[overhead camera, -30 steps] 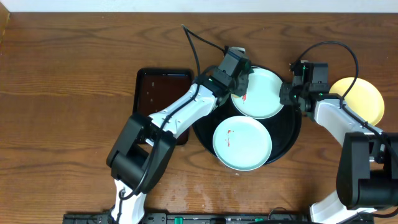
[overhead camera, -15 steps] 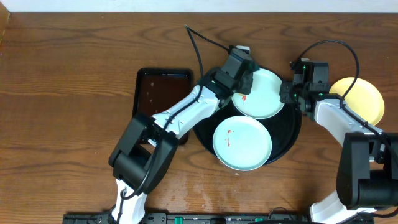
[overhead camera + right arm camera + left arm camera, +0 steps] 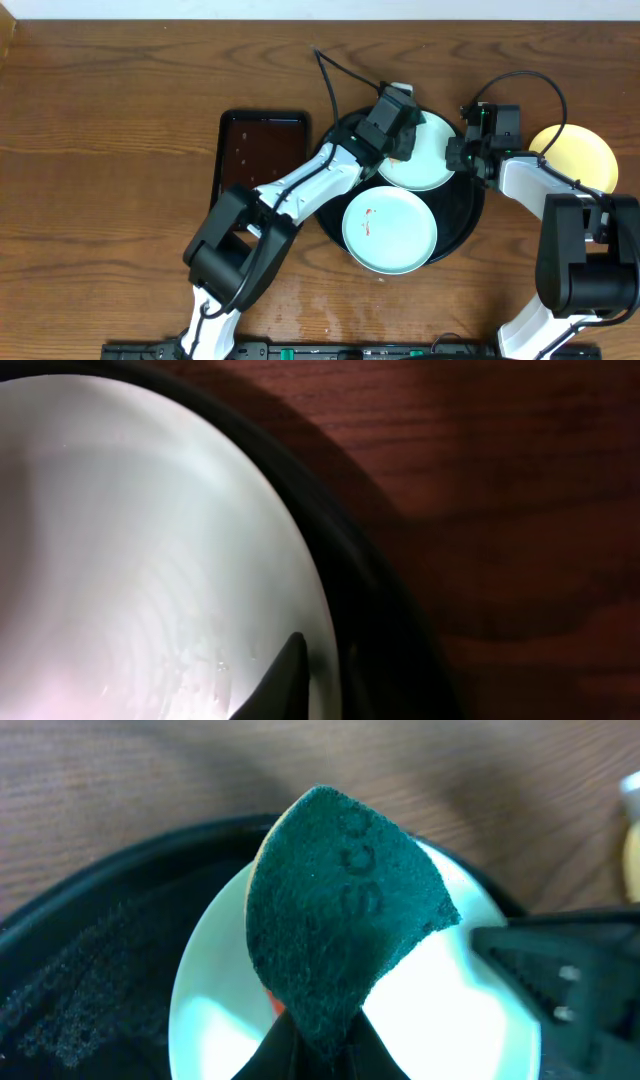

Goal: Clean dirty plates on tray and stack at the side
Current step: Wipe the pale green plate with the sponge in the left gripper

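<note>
Though faint, "SCO": sponge (image 3: 335, 910) over plate (image 3: 215, 1010)

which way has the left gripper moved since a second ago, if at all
Yes. The left gripper, holding the sponge, shifted right across the far plate, judged against the tray.

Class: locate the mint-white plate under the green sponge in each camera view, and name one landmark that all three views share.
Overhead: the plate lies just right of centre, in the upper part of the picture.
Left wrist: the plate is at lower middle, partly hidden by the sponge.
Right wrist: the plate fills the left half.
Shared landmark: the black tray rim, curving round the plate.
</note>
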`<state>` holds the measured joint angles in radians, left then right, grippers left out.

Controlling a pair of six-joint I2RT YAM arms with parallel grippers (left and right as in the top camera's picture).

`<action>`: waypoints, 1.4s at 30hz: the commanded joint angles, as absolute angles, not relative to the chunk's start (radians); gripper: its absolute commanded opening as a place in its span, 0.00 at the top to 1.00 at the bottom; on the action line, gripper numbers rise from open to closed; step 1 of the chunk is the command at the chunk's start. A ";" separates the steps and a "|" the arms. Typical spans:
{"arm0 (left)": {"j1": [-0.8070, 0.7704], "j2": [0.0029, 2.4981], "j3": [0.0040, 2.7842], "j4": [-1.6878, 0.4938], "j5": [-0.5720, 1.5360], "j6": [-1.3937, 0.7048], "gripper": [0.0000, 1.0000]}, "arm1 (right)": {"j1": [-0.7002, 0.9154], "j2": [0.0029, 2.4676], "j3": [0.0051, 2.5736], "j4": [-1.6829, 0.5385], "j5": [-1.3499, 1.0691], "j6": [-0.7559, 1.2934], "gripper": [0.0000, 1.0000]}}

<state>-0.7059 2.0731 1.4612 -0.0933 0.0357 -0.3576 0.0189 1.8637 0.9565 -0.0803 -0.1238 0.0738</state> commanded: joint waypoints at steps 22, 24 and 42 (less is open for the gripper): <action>-0.703 2.175 1.493 -0.084 -0.133 -0.308 0.93 | 0.027 1.870 0.965 -0.073 -0.125 0.100 0.99; -0.702 2.197 1.493 -0.073 -0.133 -0.308 0.93 | 0.027 1.870 0.965 -0.073 -0.125 0.100 0.99; -0.700 2.246 1.493 -0.045 0.151 -0.429 0.93 | 0.027 1.870 0.965 -0.073 -0.125 0.100 0.99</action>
<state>-0.6880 2.2032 1.4857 -0.0521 0.0292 -0.3828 0.0185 1.8637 0.9565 -0.0654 -0.1307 0.0952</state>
